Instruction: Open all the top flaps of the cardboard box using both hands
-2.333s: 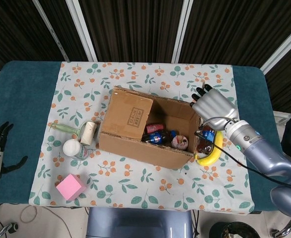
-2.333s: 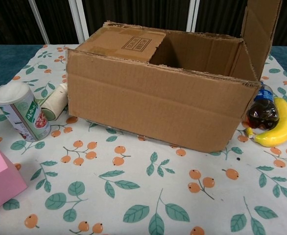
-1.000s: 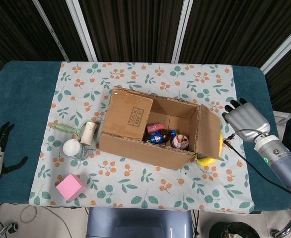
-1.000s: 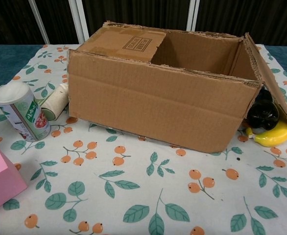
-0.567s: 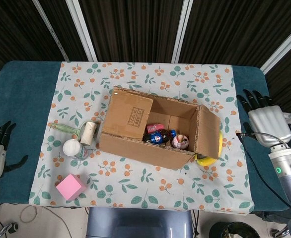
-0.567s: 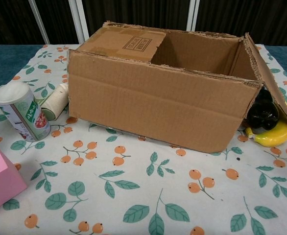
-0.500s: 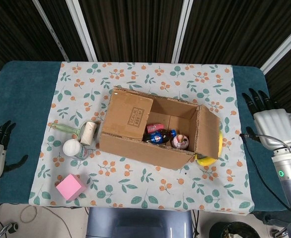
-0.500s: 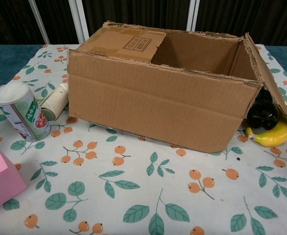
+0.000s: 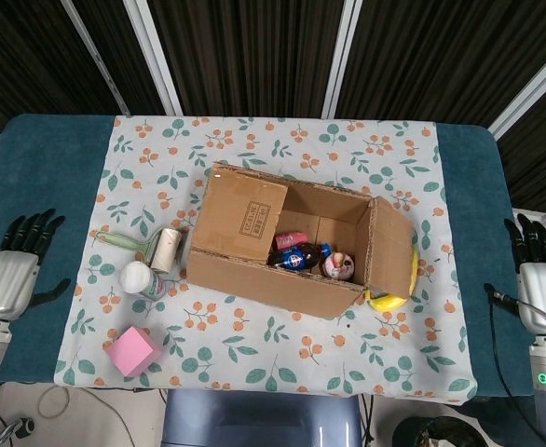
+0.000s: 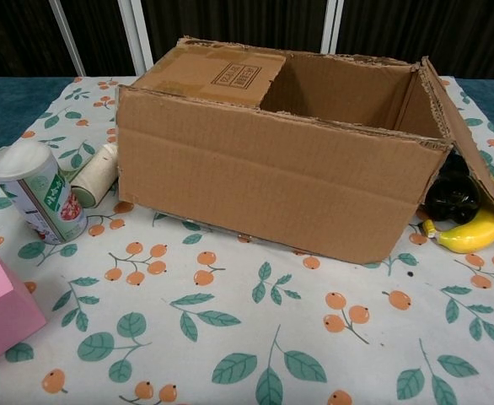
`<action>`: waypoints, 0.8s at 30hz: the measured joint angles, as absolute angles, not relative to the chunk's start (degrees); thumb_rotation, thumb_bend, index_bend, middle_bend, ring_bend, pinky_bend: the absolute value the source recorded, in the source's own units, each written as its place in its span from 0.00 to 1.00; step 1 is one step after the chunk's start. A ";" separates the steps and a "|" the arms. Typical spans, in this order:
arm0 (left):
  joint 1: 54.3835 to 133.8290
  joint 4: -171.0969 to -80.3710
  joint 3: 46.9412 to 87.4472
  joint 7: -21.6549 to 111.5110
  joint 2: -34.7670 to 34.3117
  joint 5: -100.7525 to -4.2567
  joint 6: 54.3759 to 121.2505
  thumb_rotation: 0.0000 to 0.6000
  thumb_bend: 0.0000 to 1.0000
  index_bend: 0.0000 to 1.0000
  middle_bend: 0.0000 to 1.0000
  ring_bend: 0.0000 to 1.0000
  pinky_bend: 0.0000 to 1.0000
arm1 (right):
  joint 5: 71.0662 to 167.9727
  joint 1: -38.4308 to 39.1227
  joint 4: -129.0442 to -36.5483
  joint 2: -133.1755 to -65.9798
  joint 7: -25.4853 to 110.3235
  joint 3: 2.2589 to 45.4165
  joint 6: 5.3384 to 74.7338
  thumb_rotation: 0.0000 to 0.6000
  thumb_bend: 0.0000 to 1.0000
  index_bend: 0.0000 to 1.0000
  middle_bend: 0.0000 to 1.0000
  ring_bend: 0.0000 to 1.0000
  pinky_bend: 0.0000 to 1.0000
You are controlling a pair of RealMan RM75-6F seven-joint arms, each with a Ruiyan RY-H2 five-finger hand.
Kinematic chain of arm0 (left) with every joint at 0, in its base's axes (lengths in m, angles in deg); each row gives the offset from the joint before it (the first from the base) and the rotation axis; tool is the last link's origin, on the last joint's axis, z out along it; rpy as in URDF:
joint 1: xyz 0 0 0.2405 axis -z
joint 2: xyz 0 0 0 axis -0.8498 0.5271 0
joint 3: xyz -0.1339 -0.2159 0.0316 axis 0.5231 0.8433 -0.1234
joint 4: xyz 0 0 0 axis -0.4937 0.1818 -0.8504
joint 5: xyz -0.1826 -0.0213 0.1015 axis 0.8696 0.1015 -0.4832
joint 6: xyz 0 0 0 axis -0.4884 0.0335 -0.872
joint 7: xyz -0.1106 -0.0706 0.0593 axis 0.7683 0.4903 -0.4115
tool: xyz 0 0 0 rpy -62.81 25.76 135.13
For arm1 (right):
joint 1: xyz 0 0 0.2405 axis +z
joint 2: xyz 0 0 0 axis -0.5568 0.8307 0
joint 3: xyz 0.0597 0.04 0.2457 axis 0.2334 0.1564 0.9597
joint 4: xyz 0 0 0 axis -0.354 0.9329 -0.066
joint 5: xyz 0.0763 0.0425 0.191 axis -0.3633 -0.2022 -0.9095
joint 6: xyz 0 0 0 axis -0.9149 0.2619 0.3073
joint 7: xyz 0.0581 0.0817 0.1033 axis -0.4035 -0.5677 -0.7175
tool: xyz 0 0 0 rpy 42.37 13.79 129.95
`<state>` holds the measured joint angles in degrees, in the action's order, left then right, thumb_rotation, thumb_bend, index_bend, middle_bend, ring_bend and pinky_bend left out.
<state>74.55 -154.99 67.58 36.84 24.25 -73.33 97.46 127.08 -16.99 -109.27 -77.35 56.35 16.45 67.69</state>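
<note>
Head view: cardboard box (image 9: pixel 296 244) sits mid-table on the floral tablecloth (image 9: pixel 282 149), turned slightly askew. Its right flap (image 9: pixel 391 259) is folded outward and down over the banana (image 9: pixel 391 300), so that side counts as opened; the left flap (image 9: pixel 243 218) lies flat over the left part of the opening, so it looks like the one left to lift. Bottles and cans show inside through the open part. Left hand (image 9: pixel 10 275) hovers over the teal cloth at the far left edge, fingers spread, holding nothing; right hand (image 9: pixel 539 289) likewise at the right edge, fingers apart, empty, well apart from the box. Lint roller (image 9: pixel 152 248), white can (image 9: pixel 141 279) and pink cube (image 9: pixel 132 351) lie left of the box. Chest view: no hands visible; box (image 10: pixel 272 177) fills the frame, closed flap (image 10: pixel 217 72) level on top at left, right flap (image 10: pixel 466 143) slanting down over a dark bottle (image 10: pixel 451 198) and the banana (image 10: pixel 470 232).
</note>
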 measured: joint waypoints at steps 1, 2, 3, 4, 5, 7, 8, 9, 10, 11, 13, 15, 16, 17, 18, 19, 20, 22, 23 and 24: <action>76.03 -156.40 68.10 35.97 25.69 -73.27 95.39 1.00 0.22 0.00 0.00 0.00 0.01 | 127.53 -17.37 -108.25 -78.15 55.51 16.47 68.00 1.00 0.30 0.00 0.00 0.00 0.22; 77.33 -157.57 68.63 35.23 26.83 -73.10 93.61 1.00 0.24 0.00 0.00 0.00 0.01 | 127.97 -17.71 -107.17 -78.95 54.50 16.54 68.33 1.00 0.31 0.00 0.00 0.00 0.22; 78.82 -158.79 69.27 34.45 28.02 -72.80 91.63 1.00 0.27 0.00 0.00 0.00 0.01 | 128.61 -18.13 -105.60 -80.08 52.95 16.70 68.79 1.00 0.31 0.00 0.00 0.00 0.22; 81.00 -160.44 70.24 33.39 29.63 -72.09 88.78 1.00 0.29 0.00 0.00 0.00 0.01 | 129.15 -18.44 -104.34 -80.91 51.68 16.86 69.11 1.00 0.31 0.00 0.00 0.00 0.22; 82.76 -161.64 71.03 32.58 30.83 -71.36 86.52 1.00 0.34 0.00 0.00 0.00 0.01 | 129.73 -18.72 -103.07 -81.72 50.38 17.05 69.39 1.00 0.32 0.00 0.00 0.00 0.22; 87.31 -164.10 72.97 30.73 33.40 -69.26 81.11 1.00 0.43 0.00 0.00 0.00 0.03 | 131.08 -19.35 -100.30 -83.43 47.57 17.63 69.90 1.00 0.32 0.00 0.00 0.00 0.22; 89.32 -164.97 73.80 29.97 34.41 -68.23 78.84 1.00 0.49 0.00 0.00 0.00 0.05 | 131.61 -19.59 -99.41 -84.05 46.63 17.92 70.04 1.00 0.32 0.00 0.00 0.00 0.22; 91.29 -165.72 74.60 29.22 35.32 -67.16 76.66 1.00 0.56 0.00 0.01 0.00 0.07 | 132.09 -19.88 -98.67 -84.62 45.69 18.29 70.11 1.00 0.32 0.00 0.00 0.00 0.22; 93.86 -166.49 75.64 28.23 36.37 -65.72 73.92 1.00 0.58 0.00 0.01 0.00 0.08 | 132.29 -20.05 -98.33 -84.87 45.16 18.52 70.07 1.00 0.32 0.00 0.00 0.00 0.22; 95.71 -166.90 76.36 27.51 37.00 -64.67 72.00 1.00 0.63 0.00 0.02 0.00 0.10 | 132.41 -20.20 -98.09 -85.02 44.73 18.70 69.94 1.00 0.32 0.00 0.00 0.00 0.22; 99.79 -167.35 77.78 25.84 37.95 -62.44 68.20 1.00 0.70 0.00 0.04 0.00 0.12 | 132.56 -20.51 -97.72 -85.24 43.88 18.98 69.47 1.00 0.32 0.00 0.00 0.00 0.22; 103.18 -167.26 78.65 24.42 38.29 -60.76 65.22 1.00 0.77 0.00 0.07 0.01 0.14 | 132.55 -20.81 -97.47 -85.37 43.14 19.33 68.89 1.00 0.32 0.00 0.00 0.00 0.22; 105.41 -167.04 79.11 23.49 38.36 -59.69 63.30 1.00 0.79 0.00 0.08 0.02 0.16 | 132.54 -20.91 -97.40 -85.41 42.86 19.51 68.75 1.00 0.32 0.00 0.00 0.00 0.22; 107.08 -166.78 79.38 22.82 38.31 -58.97 61.88 1.00 0.82 0.01 0.09 0.03 0.17 | 132.53 -21.01 -97.33 -85.44 42.60 19.70 68.63 1.00 0.32 0.00 0.00 0.00 0.22; 108.76 -166.43 79.61 22.19 38.18 -58.28 60.45 1.00 0.84 0.01 0.10 0.03 0.18 | 132.51 -21.14 -97.25 -85.46 42.28 19.96 68.47 1.00 0.32 0.00 0.00 0.00 0.22; 111.03 -165.82 79.82 21.41 37.87 -57.41 58.52 1.00 0.85 0.01 0.10 0.03 0.18 | 132.50 -21.24 -97.20 -85.46 42.03 20.11 68.30 1.00 0.32 0.00 0.00 0.00 0.22; 112.76 -165.24 79.90 20.83 37.53 -56.77 57.08 1.00 0.86 0.02 0.11 0.04 0.18 | 132.48 -21.34 -97.14 -85.45 41.76 20.25 68.11 1.00 0.32 0.00 0.00 0.00 0.22; 116.91 -163.48 79.78 19.27 36.40 -55.47 53.84 1.00 0.86 0.03 0.12 0.05 0.19 | 132.28 -21.61 -97.04 -85.44 41.08 20.63 67.59 1.00 0.32 0.00 0.00 0.00 0.22; 118.79 -162.52 79.57 18.43 35.68 -55.11 52.45 1.00 0.87 0.04 0.13 0.05 0.20 | 132.09 -21.72 -97.04 -85.43 40.75 20.78 67.36 1.00 0.32 0.00 0.00 0.00 0.22; 120.72 -161.39 79.29 17.55 34.80 -54.80 51.09 1.00 0.87 0.04 0.13 0.06 0.20 | 131.91 -21.84 -97.05 -85.40 40.40 20.96 66.97 1.00 0.32 0.00 0.00 0.00 0.22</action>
